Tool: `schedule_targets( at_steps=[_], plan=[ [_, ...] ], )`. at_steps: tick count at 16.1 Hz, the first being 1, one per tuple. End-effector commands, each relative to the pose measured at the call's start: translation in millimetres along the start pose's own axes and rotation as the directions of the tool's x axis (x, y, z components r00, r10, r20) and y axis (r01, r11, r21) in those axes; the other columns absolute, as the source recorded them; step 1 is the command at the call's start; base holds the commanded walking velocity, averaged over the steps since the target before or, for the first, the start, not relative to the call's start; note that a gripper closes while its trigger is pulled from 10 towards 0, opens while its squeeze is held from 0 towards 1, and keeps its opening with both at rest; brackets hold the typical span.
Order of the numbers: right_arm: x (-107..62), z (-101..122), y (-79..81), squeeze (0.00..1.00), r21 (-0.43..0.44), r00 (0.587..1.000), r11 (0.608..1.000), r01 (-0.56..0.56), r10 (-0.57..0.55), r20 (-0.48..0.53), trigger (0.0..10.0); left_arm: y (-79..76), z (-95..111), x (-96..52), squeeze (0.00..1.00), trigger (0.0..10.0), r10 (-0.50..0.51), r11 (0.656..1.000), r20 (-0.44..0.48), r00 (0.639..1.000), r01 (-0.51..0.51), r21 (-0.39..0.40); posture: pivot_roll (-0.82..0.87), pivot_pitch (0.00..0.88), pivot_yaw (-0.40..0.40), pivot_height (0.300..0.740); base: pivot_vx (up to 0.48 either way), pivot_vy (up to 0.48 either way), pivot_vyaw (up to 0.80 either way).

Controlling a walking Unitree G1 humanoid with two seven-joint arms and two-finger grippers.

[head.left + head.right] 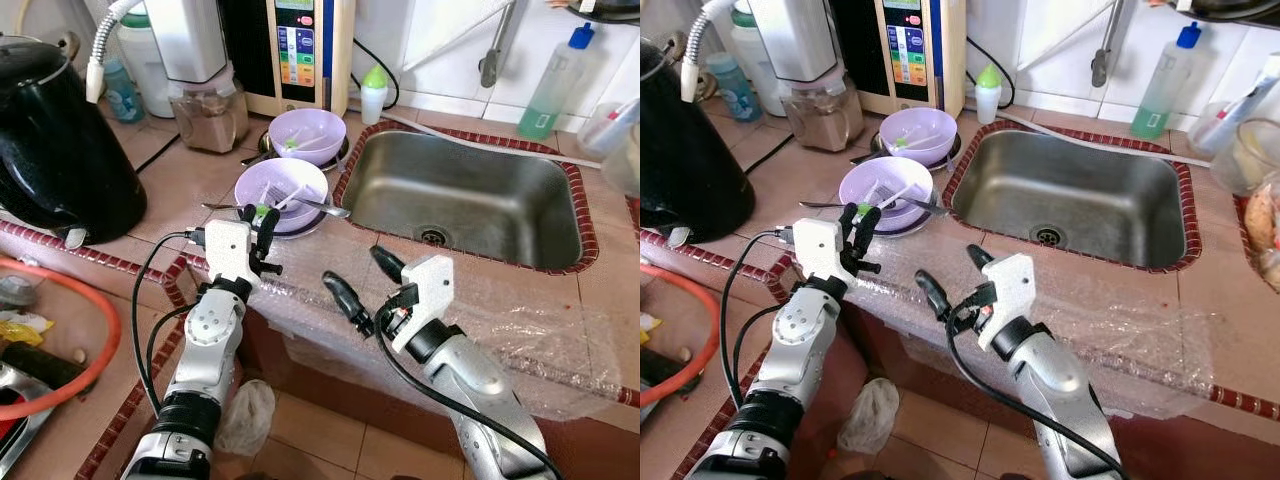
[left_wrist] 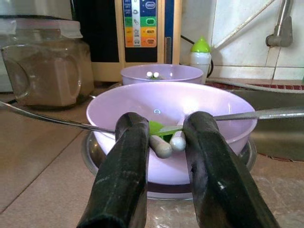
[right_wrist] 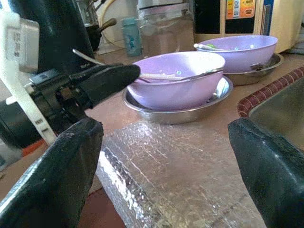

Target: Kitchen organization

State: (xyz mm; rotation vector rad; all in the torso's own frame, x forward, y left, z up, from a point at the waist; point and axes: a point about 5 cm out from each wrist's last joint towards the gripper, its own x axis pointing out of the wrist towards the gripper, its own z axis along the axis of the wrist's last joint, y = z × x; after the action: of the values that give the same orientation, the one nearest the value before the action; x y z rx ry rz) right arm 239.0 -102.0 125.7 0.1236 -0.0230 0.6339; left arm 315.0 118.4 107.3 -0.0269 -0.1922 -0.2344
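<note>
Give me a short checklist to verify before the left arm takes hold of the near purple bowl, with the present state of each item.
1. Left gripper open: not ok, jaws nearly closed, with the small utensils between them.
2. Lined up with the near bowl: ok, the rim sits between the jaws in the left wrist view.
3. Bowl free of loose things: not ok, a spoon and small utensils lie in it.
4. Bowl standing steady: ok, it rests on a metal plate.
5. Right gripper out of the way: ok, open, over the counter edge.
6. Far bowl clear of the path: ok, it stands behind the near bowl.
</note>
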Motion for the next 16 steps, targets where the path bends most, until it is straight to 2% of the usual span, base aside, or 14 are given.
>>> schedule_targets(
  at_steps=[1,8,10,11,12,13,14,16],
  plan=[
    [0.8,3.2,0.5,0.00,0.001,1.000,1.000,-0.010,0.010,0.008,10.0,5.0,7.0,-1.3,0.00,0.0,0.008,1.000,0.027,1.000,-0.008,0.012,-0.11,0.001,0.057,0.740,0.000,0.000,0.00],
    [5.1,3.1,-11.6,0.00,-0.001,0.998,0.998,0.063,-0.063,0.001,10.0,8.2,36.9,2.0,0.00,0.0,0.012,1.000,0.127,0.992,-0.014,0.014,-0.09,0.000,0.059,0.740,0.000,0.000,0.00],
    [7.5,4.2,-15.1,0.00,0.012,0.996,0.996,0.093,-0.093,0.011,10.0,7.7,47.6,0.6,0.00,1.6,0.006,1.000,0.159,0.987,-0.010,0.025,-0.09,0.000,0.062,0.740,0.000,0.000,0.00],
    [8.4,5.1,-16.6,0.00,0.016,0.994,0.994,0.106,-0.106,0.016,10.0,7.5,50.6,0.4,0.00,1.2,0.005,1.000,0.166,0.986,-0.010,0.029,-0.09,0.000,0.062,0.740,0.000,0.000,0.00],
    [10.5,7.4,-21.2,0.00,0.010,0.989,0.989,0.147,-0.147,0.028,10.0,6.8,56.9,1.4,0.00,0.1,-0.001,0.999,0.185,0.983,-0.006,0.036,-0.08,0.000,0.064,0.740,0.000,0.000,0.00],
    [12.4,10.5,-29.8,0.00,0.018,0.973,0.974,0.226,-0.226,0.046,10.0,4.4,62.9,3.9,0.00,0.0,-0.015,0.999,0.205,0.979,0.006,0.041,-0.08,0.000,0.065,0.740,0.000,0.000,0.00],
    [14.2,13.3,-40.0,0.00,0.054,0.949,0.950,0.307,-0.310,0.060,10.0,-0.2,68.8,6.3,0.00,0.0,-0.044,0.998,0.221,0.974,0.035,0.047,-0.07,0.000,0.068,0.740,0.000,0.000,0.00],
    [15.9,19.4,-55.0,0.00,0.233,0.920,0.908,0.349,-0.379,0.098,10.0,-13.7,77.9,7.7,0.00,0.0,-0.141,0.988,0.250,0.958,0.120,0.097,-0.07,0.000,0.073,0.740,0.000,0.000,0.00]
  ],
)
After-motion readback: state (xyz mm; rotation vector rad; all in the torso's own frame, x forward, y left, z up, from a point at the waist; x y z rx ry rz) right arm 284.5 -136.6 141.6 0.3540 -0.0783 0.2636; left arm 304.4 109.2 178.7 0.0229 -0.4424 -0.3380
